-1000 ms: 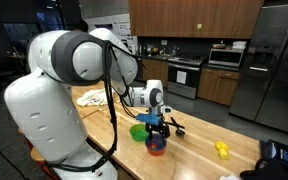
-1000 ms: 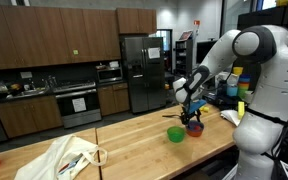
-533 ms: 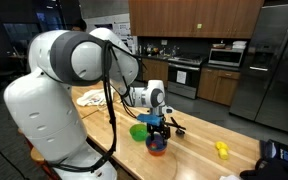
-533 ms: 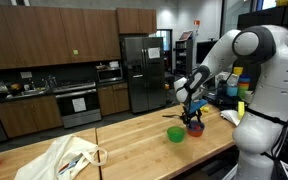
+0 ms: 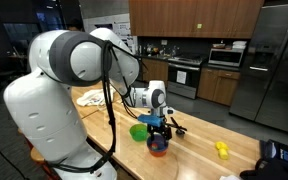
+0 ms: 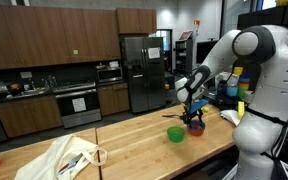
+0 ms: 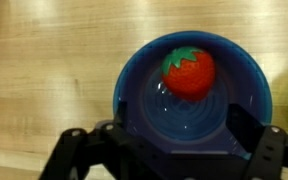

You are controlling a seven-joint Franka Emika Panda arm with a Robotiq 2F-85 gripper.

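Where the gripper point(image 7: 174, 140) hangs: directly above the blue bowl point(image 7: 129, 100), close over its rim, its fingers touching the bowl.
Jaws: spread wide, both fingers within the bowl's rim in the wrist view; nothing is held between them.
Bowl: upright on the table point(image 5: 199, 150), straight beneath the gripper point(image 5: 156, 128) in both exterior views; its span is wider than the gap between the fingers.
Strawberry point(image 7: 189, 72): red with a green leaf cap, lying inside the bowl, below the gripper and off centre, toward the wall farther from the fingers in the wrist view.
Green bowl point(image 5: 139, 131): on the table just beside the blue bowl point(image 5: 157, 145), a little to one side of the gripper; whether the two bowls touch cannot be told.
Yellow thing point(image 5: 222, 149): small, on the table well apart from the gripper; too small to name.
Cloth point(image 6: 69, 157): pale, crumpled, on the table far from the gripper point(image 6: 192, 118), beyond the green bowl point(image 6: 176, 134).
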